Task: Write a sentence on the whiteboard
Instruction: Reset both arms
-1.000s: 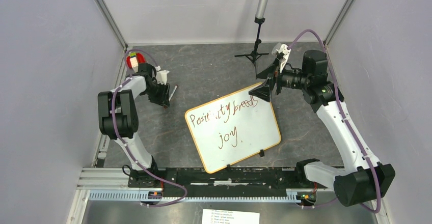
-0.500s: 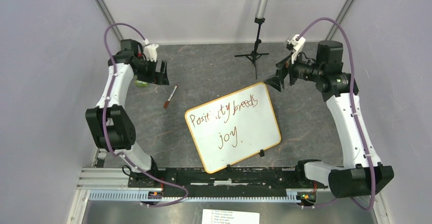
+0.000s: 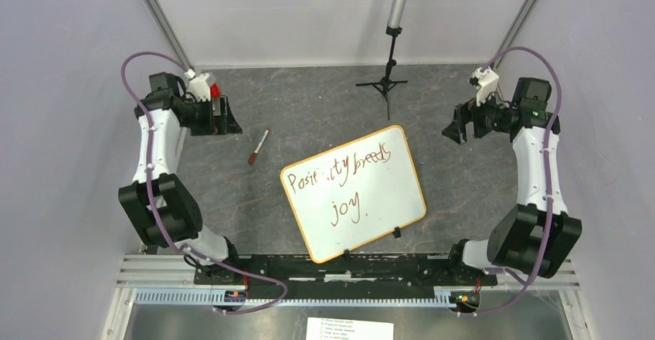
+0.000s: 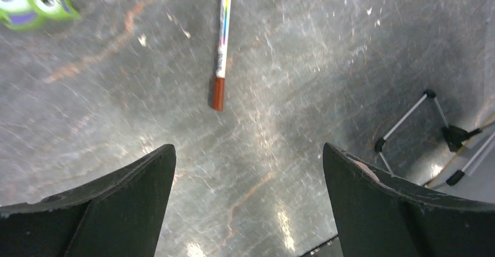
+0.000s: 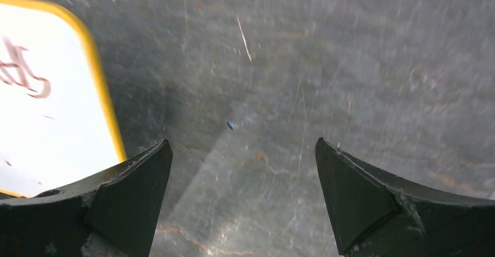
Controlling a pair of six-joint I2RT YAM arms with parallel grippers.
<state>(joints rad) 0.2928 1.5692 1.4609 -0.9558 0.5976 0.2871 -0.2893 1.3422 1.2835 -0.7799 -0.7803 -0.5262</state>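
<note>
The whiteboard (image 3: 363,205) lies tilted in the middle of the table, yellow rim and a black clip on its near edge. The sentence (image 3: 351,168) in brownish-red marker reads "Positivity breeds joy." in two lines. A marker (image 3: 258,146) with a brown cap lies loose on the table left of the board; the left wrist view shows the marker (image 4: 221,47) ahead of the fingers. My left gripper (image 3: 226,120) hangs open and empty at the far left. My right gripper (image 3: 457,127) hangs open and empty at the far right; the right wrist view catches the whiteboard's corner (image 5: 46,128).
A small black tripod (image 3: 385,85) under a grey pole stands at the back middle. A green and purple owl-patterned item (image 4: 32,0) lies at the far left. A red object (image 3: 214,90) peeks out behind the left wrist. A printed paper sheet (image 3: 349,328) lies at the near edge.
The left gripper opened, left the marker on the table and drew back to the far left. The right arm pulled away from the board's far corner to the right.
</note>
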